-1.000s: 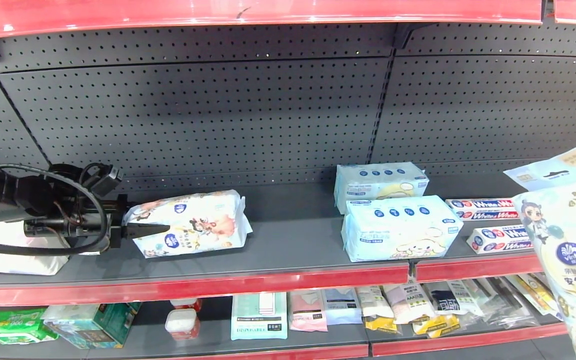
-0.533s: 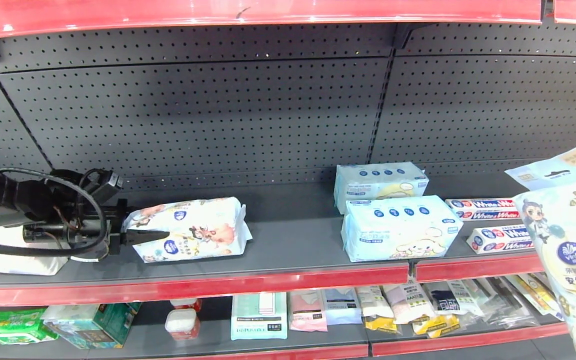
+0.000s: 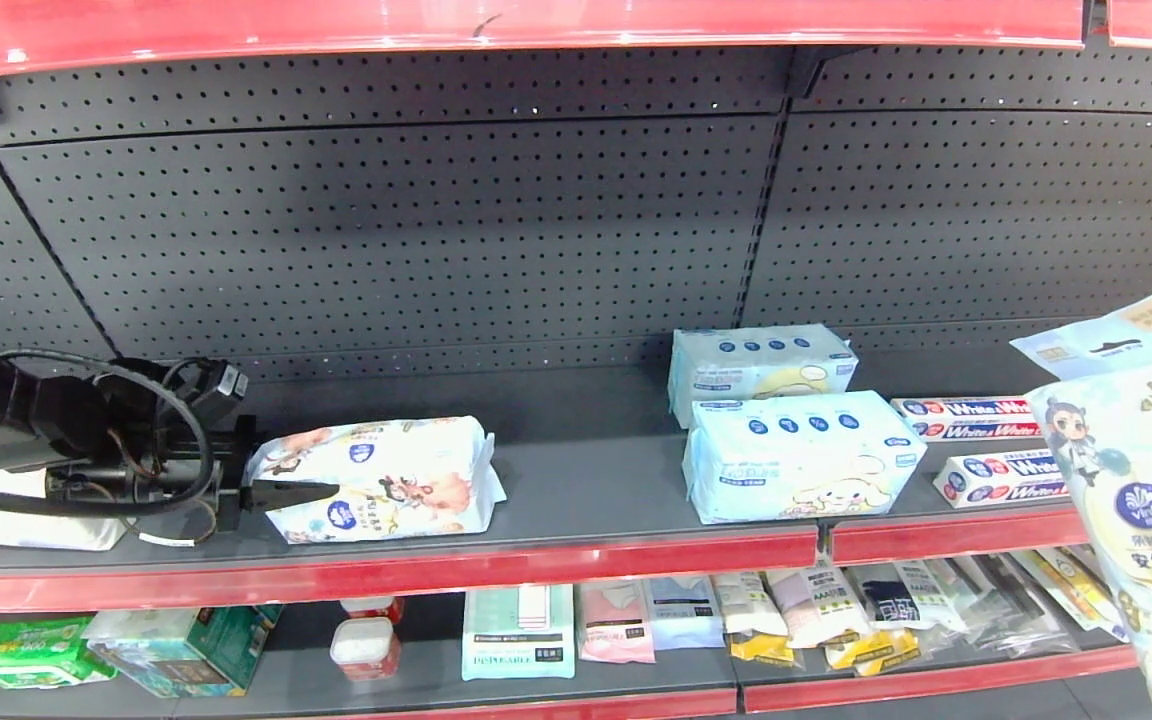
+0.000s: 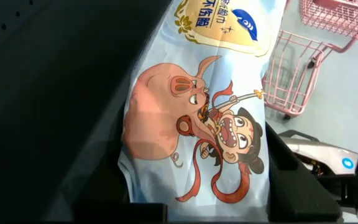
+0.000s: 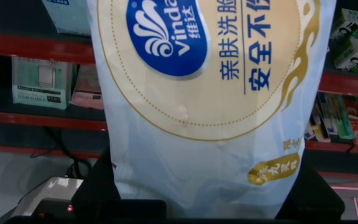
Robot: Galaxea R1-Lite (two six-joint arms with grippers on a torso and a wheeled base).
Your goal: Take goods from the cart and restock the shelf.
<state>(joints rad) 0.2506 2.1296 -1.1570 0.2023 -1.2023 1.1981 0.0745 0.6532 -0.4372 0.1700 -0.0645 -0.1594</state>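
Note:
A cartoon-printed tissue pack (image 3: pixel 391 478) is held just above the grey shelf (image 3: pixel 576 480) at its left part, still being lowered. My left gripper (image 3: pixel 308 478) is shut on that pack's left end, one dark finger across its front. In the left wrist view the same pack (image 4: pixel 197 124) fills the space between the fingers (image 4: pixel 291 171). At the far right, a second pack (image 3: pixel 1141 490) with a blue logo hangs in front of the shelf. My right gripper (image 5: pixel 207 186) is shut on this pack (image 5: pixel 210 93) at its lower end.
Two pale blue tissue packs (image 3: pixel 796 455) (image 3: pixel 756 362) and two toothpaste boxes (image 3: pixel 966 418) (image 3: pixel 1001 478) occupy the shelf's right part. A white pack (image 3: pixel 26 520) sits behind my left arm. Bare shelf lies between the cartoon pack and the blue packs. A pink cart (image 4: pixel 328 37) stands behind.
My left gripper has lowered with the cartoon pack, which is still being lowered to the shelf. The right arm and its pack have not moved.

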